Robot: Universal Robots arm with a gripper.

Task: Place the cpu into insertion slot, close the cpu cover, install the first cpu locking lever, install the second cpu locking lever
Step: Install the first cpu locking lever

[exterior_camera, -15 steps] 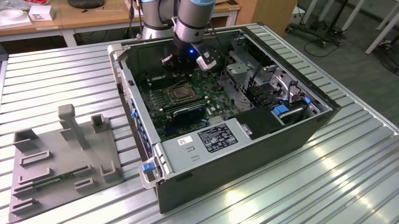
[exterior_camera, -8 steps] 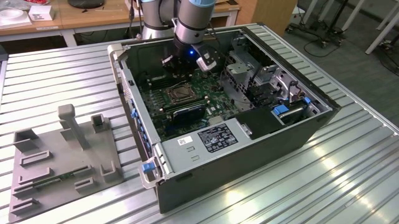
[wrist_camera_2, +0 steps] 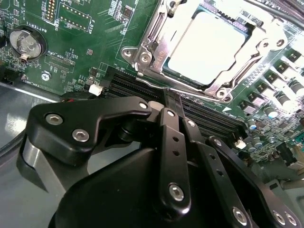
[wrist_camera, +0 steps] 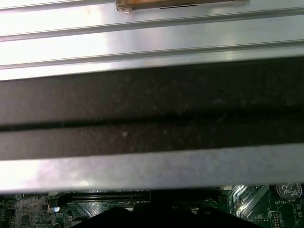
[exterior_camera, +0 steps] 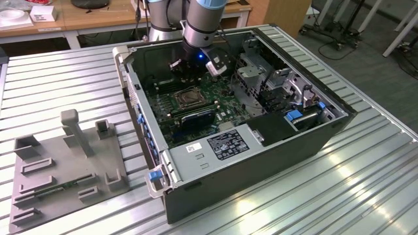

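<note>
Inside the open computer case [exterior_camera: 261, 161], which lies on its side on the slatted metal table [exterior_camera: 365, 196], the arm reaches down to the green board. This position of the case turns the board face-up, so the arm can work from above. The gripper [exterior_camera: 189, 73] hangs just beside the insertion slot [exterior_camera: 177, 98], on the side toward the arm's base, and it does not touch the slot.

In the second wrist view the gripper [wrist_camera_2: 176, 102] has its jaws close together, almost meeting, with nothing between them. Its tip points at the long black memory slots [wrist_camera_2: 213, 118] that run next to the socket. Narrow jaws probably suit pushing on thin metal parts better than grasping.

The cpu [wrist_camera_2: 209, 45] already sits flat in the socket, its pale metal top bright under the light. The cpu cover [wrist_camera_2: 159, 33] appears to lie down around it, because the chip shows through the window of the frame. It is not possible to tell from these views whether the thin levers along the frame are hooked. A round coin battery [wrist_camera_2: 26, 45] sits on the board, well apart from the socket.

On the table, at the exterior view's left, a grey fixture tray [exterior_camera: 65, 166] stands apart from the case.
</note>
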